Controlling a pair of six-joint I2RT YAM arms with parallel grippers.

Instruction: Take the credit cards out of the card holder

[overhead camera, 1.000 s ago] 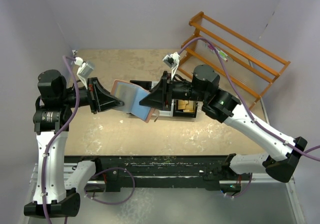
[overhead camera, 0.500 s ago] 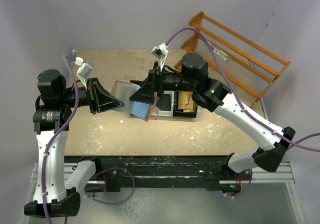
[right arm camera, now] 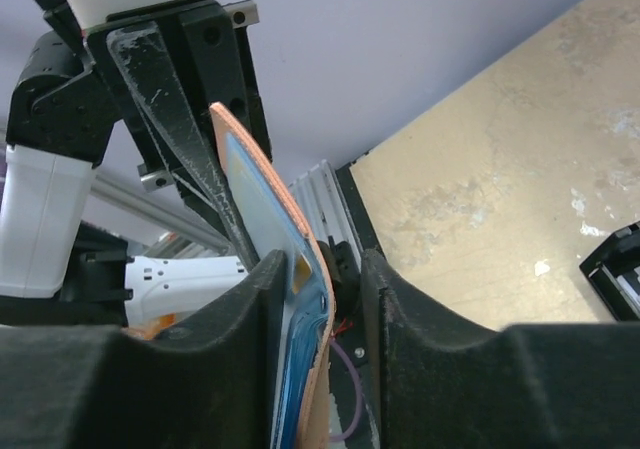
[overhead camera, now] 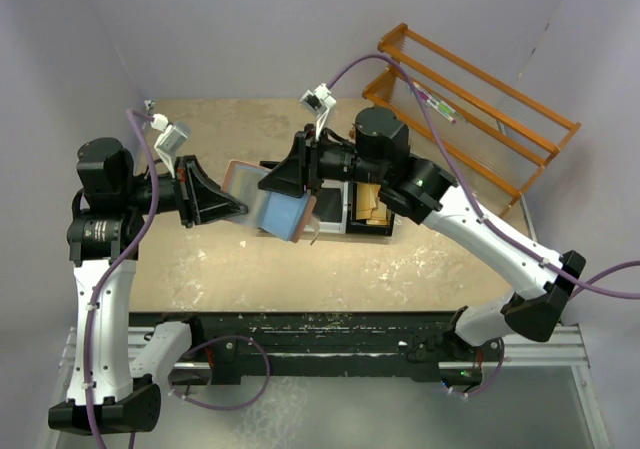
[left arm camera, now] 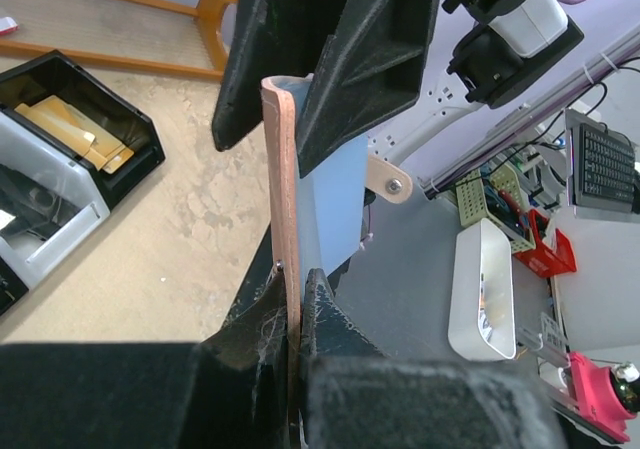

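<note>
The card holder (overhead camera: 285, 214) is held in the air above the table (overhead camera: 400, 269), left of centre, between the two arms. It is held open and roughly flat, reddish-brown leather outward and light blue lining facing up.

The left gripper (left arm camera: 292, 291) is clamped narrow on the near-left edge of the leather, with both fingers pressed against it.

The right gripper (overhead camera: 266, 187) straddles the opposite edge. Its jaws stand partly apart, and the right wrist view shows a dark gap between the leather and one finger, so it is not clamped.

Contents of the card holder: thin pale blue-grey layers, taken as the credit cards (right arm camera: 300, 349), sit stacked against the lining between the right fingers. One bears a small yellow patch. I cannot tell their number.

A black bin (left arm camera: 135, 134) rests on the table to the right of the card holder and holds tan-yellow paper pieces (left arm camera: 75, 129). A pale translucent bin (left arm camera: 60, 219) touches its left side. I cannot make out the contents of this bin.

A wooden rack (overhead camera: 470, 109) leans at the far right.
</note>
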